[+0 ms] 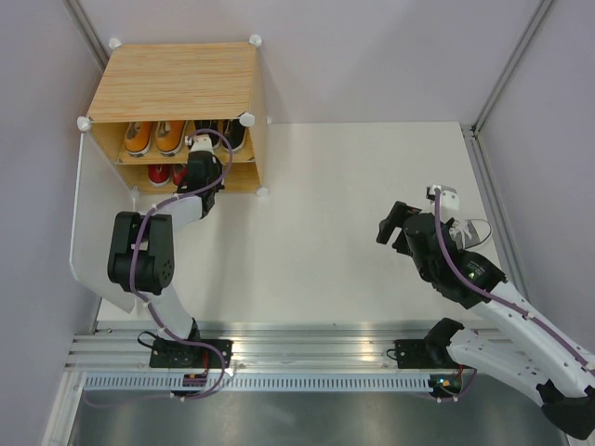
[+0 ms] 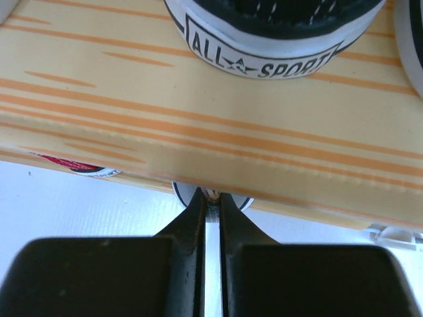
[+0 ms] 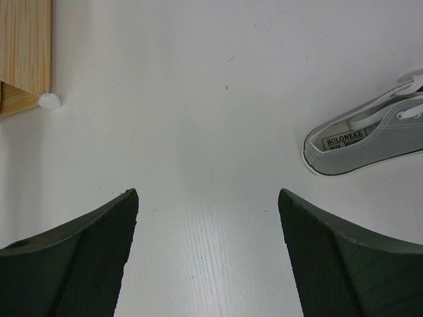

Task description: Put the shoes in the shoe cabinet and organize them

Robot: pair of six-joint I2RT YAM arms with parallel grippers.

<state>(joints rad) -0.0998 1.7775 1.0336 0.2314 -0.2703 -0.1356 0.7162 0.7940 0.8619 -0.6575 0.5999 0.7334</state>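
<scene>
The light wood-grain shoe cabinet holds two orange sneakers.

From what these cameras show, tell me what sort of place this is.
Most likely a robotics lab cell, not a home: a white table boxed in by plain grey walls, left arm and right arm bolted to a metal rail, a small shoe cabinet as prop.

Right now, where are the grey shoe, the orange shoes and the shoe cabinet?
grey shoe (image 3: 380, 146), right wrist view, on its canvas side.
orange shoes (image 1: 138, 138), top external view, on the upper of the left shoe.
shoe cabinet (image 1: 177, 82), top external view, on its wooden top.
</scene>
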